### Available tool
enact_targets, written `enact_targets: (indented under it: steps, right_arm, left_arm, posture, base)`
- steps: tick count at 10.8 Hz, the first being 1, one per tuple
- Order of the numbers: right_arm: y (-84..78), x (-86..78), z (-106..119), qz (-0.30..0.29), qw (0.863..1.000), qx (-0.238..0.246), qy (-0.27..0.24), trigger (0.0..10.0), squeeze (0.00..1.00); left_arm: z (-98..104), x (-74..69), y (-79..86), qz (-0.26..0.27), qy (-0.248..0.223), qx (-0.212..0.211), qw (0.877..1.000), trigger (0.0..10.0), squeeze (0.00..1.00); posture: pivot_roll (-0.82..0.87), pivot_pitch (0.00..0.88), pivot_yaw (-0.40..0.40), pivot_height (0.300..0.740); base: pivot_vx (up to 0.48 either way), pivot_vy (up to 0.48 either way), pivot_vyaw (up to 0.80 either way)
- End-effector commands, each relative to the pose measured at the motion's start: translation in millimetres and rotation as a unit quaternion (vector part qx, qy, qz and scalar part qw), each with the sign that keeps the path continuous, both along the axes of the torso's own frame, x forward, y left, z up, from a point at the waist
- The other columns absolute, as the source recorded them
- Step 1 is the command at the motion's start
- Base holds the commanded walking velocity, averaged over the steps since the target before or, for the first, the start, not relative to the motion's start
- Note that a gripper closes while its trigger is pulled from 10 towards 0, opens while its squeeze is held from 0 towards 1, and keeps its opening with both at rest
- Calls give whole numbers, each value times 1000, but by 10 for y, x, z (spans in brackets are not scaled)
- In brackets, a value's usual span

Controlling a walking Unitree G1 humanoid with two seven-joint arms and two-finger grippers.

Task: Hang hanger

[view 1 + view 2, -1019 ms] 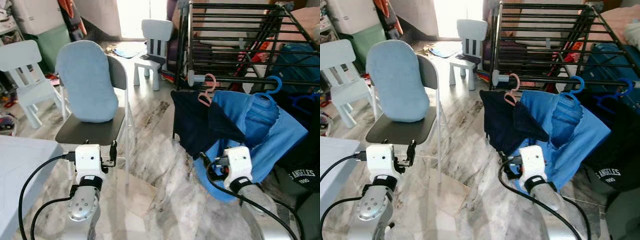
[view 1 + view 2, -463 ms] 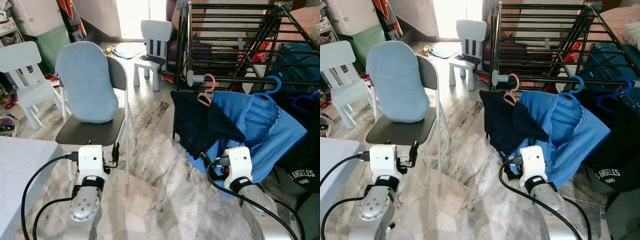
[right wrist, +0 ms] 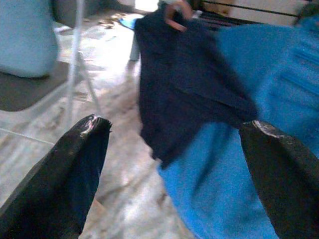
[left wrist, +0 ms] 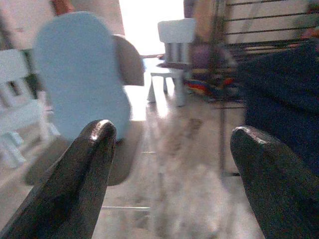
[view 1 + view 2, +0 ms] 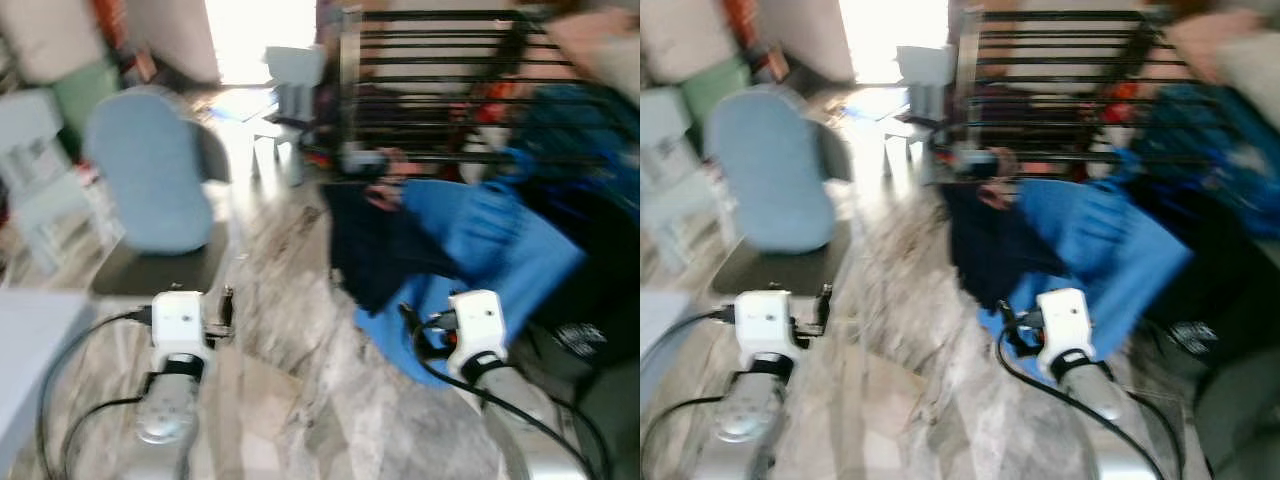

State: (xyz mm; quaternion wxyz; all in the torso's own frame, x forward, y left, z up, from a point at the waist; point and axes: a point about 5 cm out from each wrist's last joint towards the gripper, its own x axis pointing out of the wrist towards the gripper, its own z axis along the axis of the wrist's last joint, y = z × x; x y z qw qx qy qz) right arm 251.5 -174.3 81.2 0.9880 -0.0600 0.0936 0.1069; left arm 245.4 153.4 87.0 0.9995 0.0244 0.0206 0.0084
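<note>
On a marbled floor [image 5: 330, 400], both head views blurred: black drying rack [image 5: 440, 90] at the far right, its bars level; a light blue garment [image 5: 480, 250] draped below the rack's front rail, just beside and partly behind a dark navy garment [image 5: 375, 250]; a black garment with white lettering [image 5: 590, 330] to the right of the blue one; folding chair [image 5: 165, 255] at the left, a pale blue cushion [image 5: 150, 170] leaning upright against its back; white child's chair [image 5: 290, 85] further back by the bright doorway, a second white child's chair [image 5: 40, 160] at the far left; corner of a pale bench [image 5: 30, 330] at the lower left; pink hanger [image 5: 385, 185] at the neck of the navy garment, its hook by the rack's front rail, whether over the rail cannot be told for blur.

Left tool [image 4: 169, 174]: fingers set wide apart, nothing between them, held low in front of the chair seat; right tool [image 3: 174, 169]: fingers likewise wide, empty, held low just before the hems of the navy and blue garments, not touching them.
</note>
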Motion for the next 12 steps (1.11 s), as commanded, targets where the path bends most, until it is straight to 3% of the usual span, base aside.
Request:
enact_targets:
  steps: [1, 8, 11, 12]
  right_arm:
    - [25, 22, 43, 5, 1000, 3, -6, 10000, 0]
    - [17, 9, 38, 1, 1000, 7, -4, 10000, 0]
    - [-8, 16, 116, -37, 997, 59, -18, 10000, 0]
    - [-14, 3, 111, -41, 997, 56, -20, 10000, 0]
  left_arm:
    - [4, 9, 49, 5, -2, 3, 1000, 10000, 0]
    - [6, 5, 69, 10, -4, -2, 1000, 10000, 0]
    - [90, 14, 96, 3, -15, -2, 1000, 10000, 0]
    - [84, -5, 147, 4, -14, 2, 1000, 10000, 0]
  posture:
    - [-95, 0, 24, 740]
    - [-98, 0, 23, 740]
    - [-93, 0, 40, 740]
    - [-95, 0, 43, 740]
  base:
    - [0, 0, 0]
    - [0, 0, 0]
    - [0, 0, 0]
    - [0, 0, 0]
